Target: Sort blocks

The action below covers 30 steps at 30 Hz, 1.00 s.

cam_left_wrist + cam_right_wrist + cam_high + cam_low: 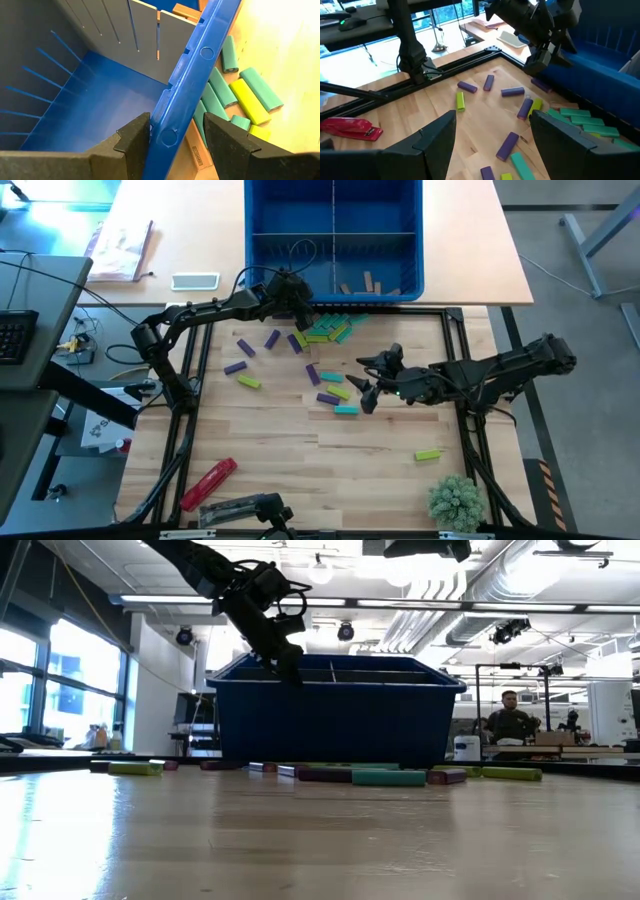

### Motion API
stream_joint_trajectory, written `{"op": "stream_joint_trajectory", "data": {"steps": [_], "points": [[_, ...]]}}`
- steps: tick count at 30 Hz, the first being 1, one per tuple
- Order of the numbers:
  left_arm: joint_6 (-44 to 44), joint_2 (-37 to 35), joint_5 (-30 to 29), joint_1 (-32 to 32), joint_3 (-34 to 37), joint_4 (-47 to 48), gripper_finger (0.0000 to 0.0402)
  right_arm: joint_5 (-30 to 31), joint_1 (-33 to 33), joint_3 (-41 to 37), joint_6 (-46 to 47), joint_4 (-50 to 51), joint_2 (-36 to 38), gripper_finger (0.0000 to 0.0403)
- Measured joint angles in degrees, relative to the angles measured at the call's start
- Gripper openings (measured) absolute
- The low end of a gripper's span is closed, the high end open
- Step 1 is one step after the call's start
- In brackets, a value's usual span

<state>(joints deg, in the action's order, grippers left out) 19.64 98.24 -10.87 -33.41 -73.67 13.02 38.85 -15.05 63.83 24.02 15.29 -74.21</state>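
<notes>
Blocks in purple (245,347), yellow-green (249,382) and teal (346,409) lie flat and scattered on the wooden table. A teal and yellow-green cluster (330,328) lies against the blue bin (333,240). Tan blocks (365,283) lie inside the bin. My left gripper (298,305) hovers open over the bin's near wall (192,75), one finger on either side of the rim, holding nothing. My right gripper (365,380) is open above the blocks at mid-table (507,145), also holding nothing.
A red tool (208,482) and a grey object (240,508) lie near the front left. A green plant (455,500) stands at the front right, with one yellow-green block (428,453) close to it. Black frame rails (455,330) border the table.
</notes>
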Motion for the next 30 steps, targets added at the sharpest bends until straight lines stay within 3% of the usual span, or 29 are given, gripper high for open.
{"op": "stream_joint_trajectory", "data": {"steps": [10, 18, 25, 30], "points": [[0.0, 0.0, 0.0, 0.0, 0.0, 0.0, 0.0164, 0.0, 0.0, 0.0, -0.1, -0.1, 0.0, 0.0240], [0.0, 0.0, 0.0, 0.0, 0.0, 0.0, 0.0164, -6.2, 0.0, 0.0, -6.3, -0.2, -0.9, 0.0240], [0.0, 0.0, 0.0, 0.0, 0.0, 0.0, 0.0164, -13.0, -0.5, 0.0, -4.1, -3.3, -8.8, 0.0240], [0.0, 0.0, 0.0, 0.0, 0.0, 0.0, 0.0164, -13.9, 0.5, 0.0, -5.8, -5.9, -17.5, 0.0240]]}}
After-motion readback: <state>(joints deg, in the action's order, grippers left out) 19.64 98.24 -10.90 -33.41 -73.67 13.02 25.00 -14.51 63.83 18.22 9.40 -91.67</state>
